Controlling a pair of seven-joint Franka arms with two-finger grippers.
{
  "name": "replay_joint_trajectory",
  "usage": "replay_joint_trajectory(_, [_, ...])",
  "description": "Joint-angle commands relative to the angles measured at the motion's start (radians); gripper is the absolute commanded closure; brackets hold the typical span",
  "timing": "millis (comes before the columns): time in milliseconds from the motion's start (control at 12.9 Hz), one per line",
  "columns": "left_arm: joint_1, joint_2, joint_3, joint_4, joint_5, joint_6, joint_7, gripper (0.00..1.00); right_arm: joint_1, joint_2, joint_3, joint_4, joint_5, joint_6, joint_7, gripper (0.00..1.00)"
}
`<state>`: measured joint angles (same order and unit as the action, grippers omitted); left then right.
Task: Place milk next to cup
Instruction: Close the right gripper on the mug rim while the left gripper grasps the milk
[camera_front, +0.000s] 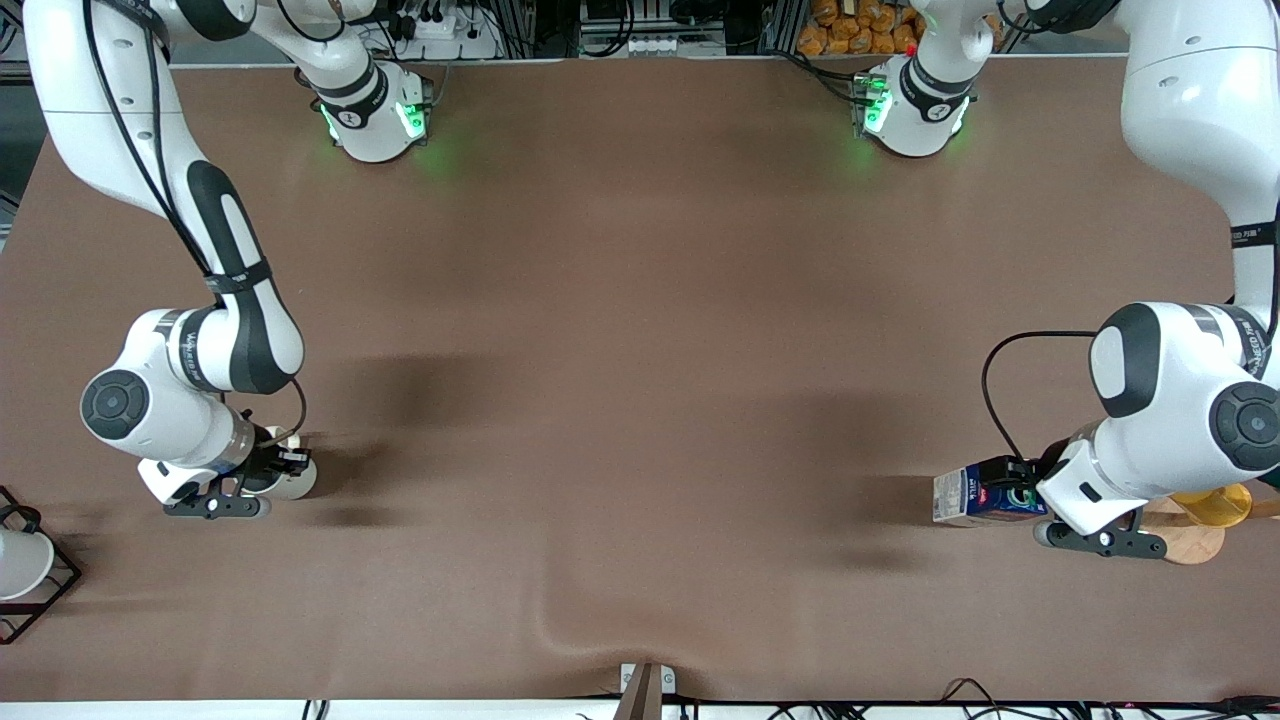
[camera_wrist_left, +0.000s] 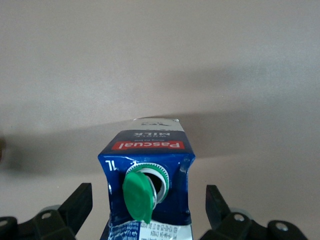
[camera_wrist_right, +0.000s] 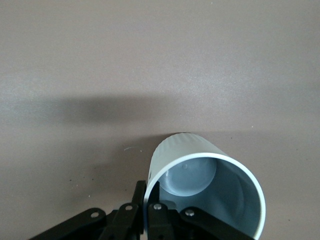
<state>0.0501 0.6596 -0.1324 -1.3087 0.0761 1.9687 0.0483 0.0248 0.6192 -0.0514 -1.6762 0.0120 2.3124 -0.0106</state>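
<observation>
Right gripper (camera_wrist_right: 146, 200) pinching the rim of the cup (camera_wrist_right: 210, 192); left gripper (camera_wrist_left: 149, 210) spread around the milk (camera_wrist_left: 150, 175).
Cup stands at the right arm's end of the table (camera_front: 640, 350); milk at the left arm's end, well apart.

Cup (camera_front: 295, 478) mostly under right arm

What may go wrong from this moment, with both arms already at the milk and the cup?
1. The right gripper pinches only the thin rim of the cup; if lifted, the mug may tilt or slip out.
2. The left gripper has open jaws on either side of the milk, whose green cap hangs open; squeezing or tilting could spill it.
3. The yellow cup stands close beside the left gripper and may be bumped.
</observation>
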Motion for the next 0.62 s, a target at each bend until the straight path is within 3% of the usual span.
replay_joint_trajectory(0, [-0.004,0.018,0.004,0.025,0.027,0.028,-0.010,0.00,0.010,-0.022,0.008,0.021,-0.014,-0.057,-0.002,1.00])
replay_joint_trajectory(233, [-0.003,0.023,0.004,0.023,0.028,0.033,-0.012,0.15,0.062,-0.032,0.012,0.110,0.003,-0.206,0.024,1.00])
replay_joint_trajectory(544, [-0.003,0.023,0.004,0.016,0.030,0.033,-0.007,0.31,0.185,-0.047,0.013,0.134,0.003,-0.231,0.156,1.00])
